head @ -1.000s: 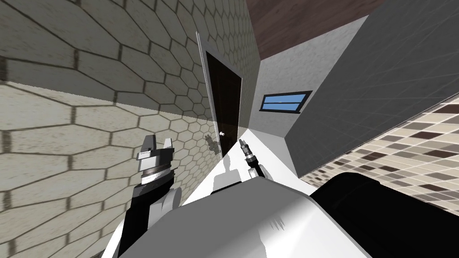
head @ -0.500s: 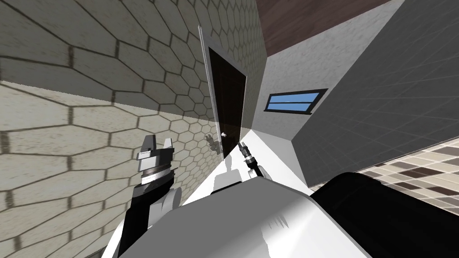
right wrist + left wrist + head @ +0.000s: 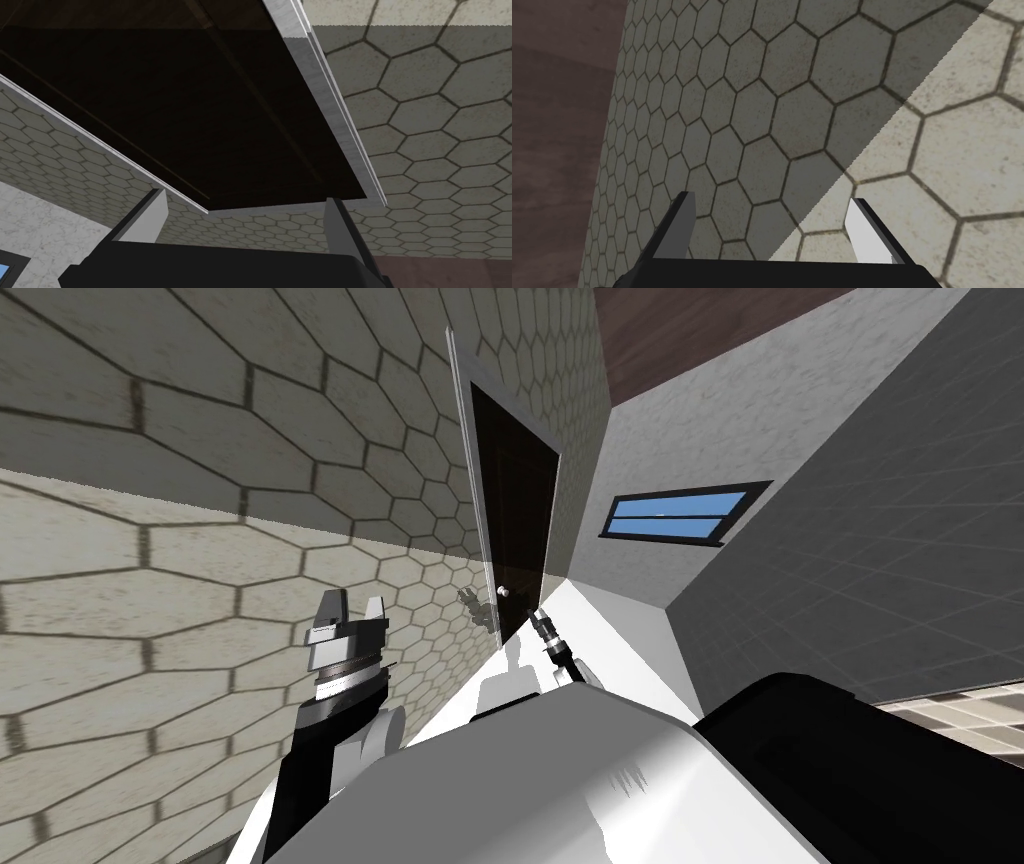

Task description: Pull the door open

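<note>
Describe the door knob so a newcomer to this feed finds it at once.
Follow the hexagon-tiled wall to the dark brown door in its pale grey frame. The knob is a small white ball on the door's face close to the frame, beyond the right gripper; it is the only pale spot on the dark panel.

No readable txt, labels, brands or nos. anywhere.

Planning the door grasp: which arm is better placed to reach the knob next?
Right. The right tool is open and points at the dark door, near its knob; the left tool faces the hexagon-tiled wall, farther off.
</note>
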